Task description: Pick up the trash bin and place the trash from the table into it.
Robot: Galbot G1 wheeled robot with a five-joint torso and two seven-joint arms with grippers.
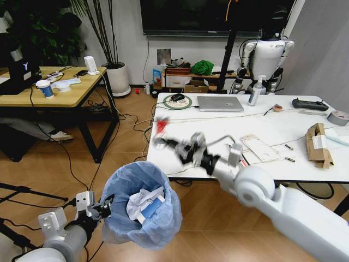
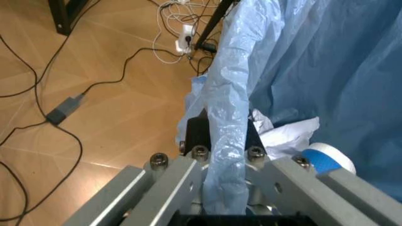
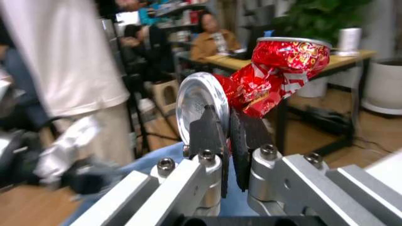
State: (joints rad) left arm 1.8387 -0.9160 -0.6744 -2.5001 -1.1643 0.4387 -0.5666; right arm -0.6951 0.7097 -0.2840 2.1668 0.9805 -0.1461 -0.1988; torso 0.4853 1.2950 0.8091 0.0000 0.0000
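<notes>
One crushed red-white can (image 3: 276, 75) sat pinched by its crumpled edge in the right gripper (image 1: 160, 135), out past the table (image 1: 229, 147) edge: light, thin, likely slippery. Left gripper (image 1: 103, 209) clamped the trash bin (image 1: 143, 210) by its soft, tearable bag rim.

White marble-veined table (image 1: 272, 128). On it: silver laptop (image 1: 220, 103), torn cardboard box (image 1: 319, 144), flat white packet (image 1: 260, 148), grey tape roll (image 1: 338, 117).
</notes>
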